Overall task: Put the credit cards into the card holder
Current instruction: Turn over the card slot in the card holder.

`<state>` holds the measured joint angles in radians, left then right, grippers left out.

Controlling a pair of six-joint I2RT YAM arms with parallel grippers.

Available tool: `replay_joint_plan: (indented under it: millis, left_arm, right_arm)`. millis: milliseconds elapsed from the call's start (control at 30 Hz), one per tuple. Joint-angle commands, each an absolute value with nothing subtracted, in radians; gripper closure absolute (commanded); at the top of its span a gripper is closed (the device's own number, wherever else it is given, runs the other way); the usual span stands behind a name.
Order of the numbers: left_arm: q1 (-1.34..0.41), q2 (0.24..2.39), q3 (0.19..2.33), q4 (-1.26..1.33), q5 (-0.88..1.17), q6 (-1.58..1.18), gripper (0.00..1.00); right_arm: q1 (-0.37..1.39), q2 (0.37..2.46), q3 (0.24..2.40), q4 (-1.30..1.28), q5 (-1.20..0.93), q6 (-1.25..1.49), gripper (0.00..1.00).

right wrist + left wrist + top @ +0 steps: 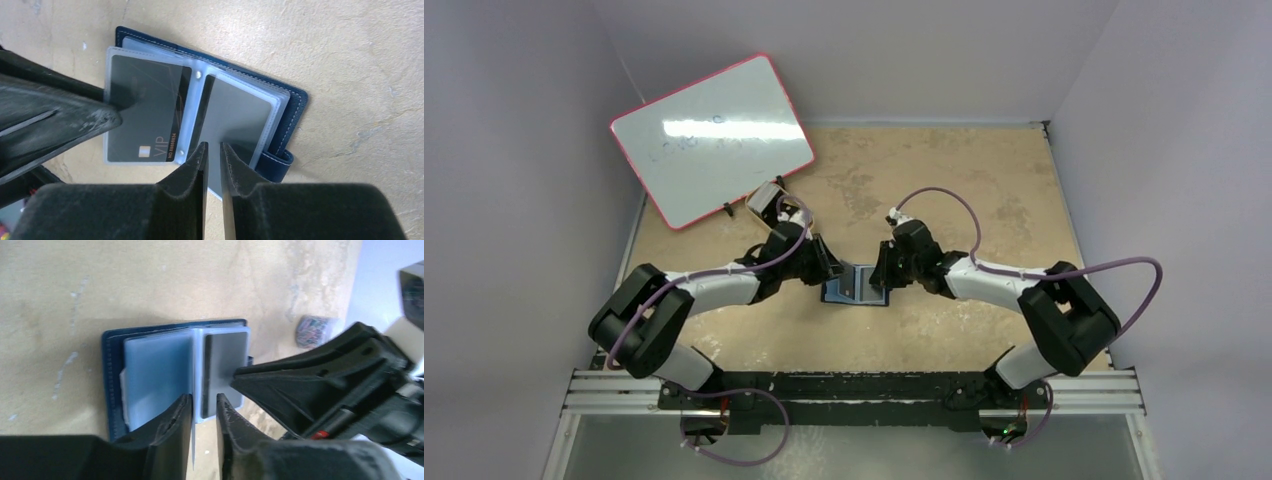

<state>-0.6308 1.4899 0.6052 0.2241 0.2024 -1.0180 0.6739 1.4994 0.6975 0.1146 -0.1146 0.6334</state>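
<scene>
Both jaws (left parted, right nearly shut) crowding card holder (pixel 854 288)

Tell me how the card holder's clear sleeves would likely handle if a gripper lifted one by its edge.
Probably floppy: the sleeves look like thin film, hinged at the spine. Likely slippery, since their surface is glossy. A sleeve with a card inside should be stiffer, and the thin card holder may lift along with it.
</scene>
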Motion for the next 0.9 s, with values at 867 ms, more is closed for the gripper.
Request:
replay_joint_plan:
  millis: [867]
  left_arm:
    - [-0.642, 1.441, 0.774, 0.059, 0.080, -0.881, 0.64]
  right_arm:
    - [0.653, 1.267, 0.714, 0.069, 0.002, 0.624, 0.72]
